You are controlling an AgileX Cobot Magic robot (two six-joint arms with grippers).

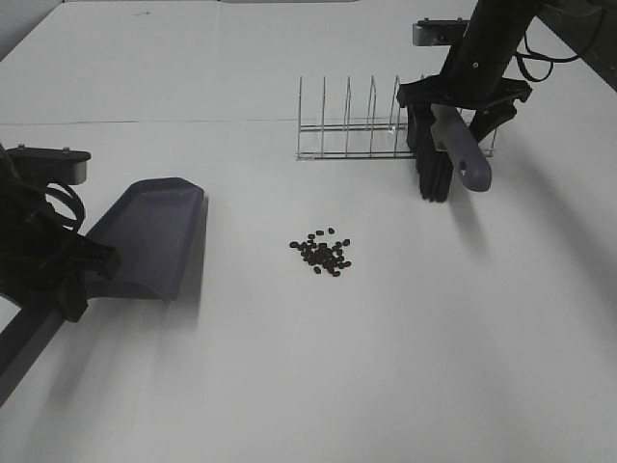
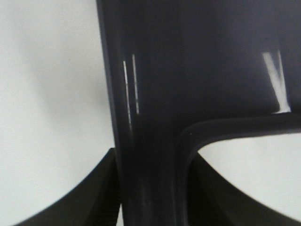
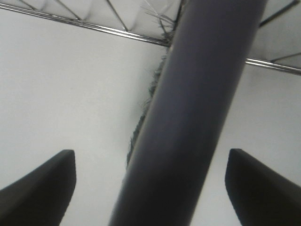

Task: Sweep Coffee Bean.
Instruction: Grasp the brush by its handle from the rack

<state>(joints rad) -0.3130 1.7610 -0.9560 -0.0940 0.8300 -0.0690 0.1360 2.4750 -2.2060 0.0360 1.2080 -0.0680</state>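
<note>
The coffee beans lie in a small tight cluster on the white table, near the middle. The grey-purple dustpan sits to their left, its mouth towards them. My left gripper is shut on the dustpan's handle, with a finger on each side. The brush stands tilted at the right end of the wire rack, its dark bristles down on the table. My right gripper is open and straddles the brush handle. Its fingers stand well apart from the handle.
A wire plate rack stands at the back, behind the beans and against the brush. Bare white table lies in front of the beans, and also between the beans and the brush.
</note>
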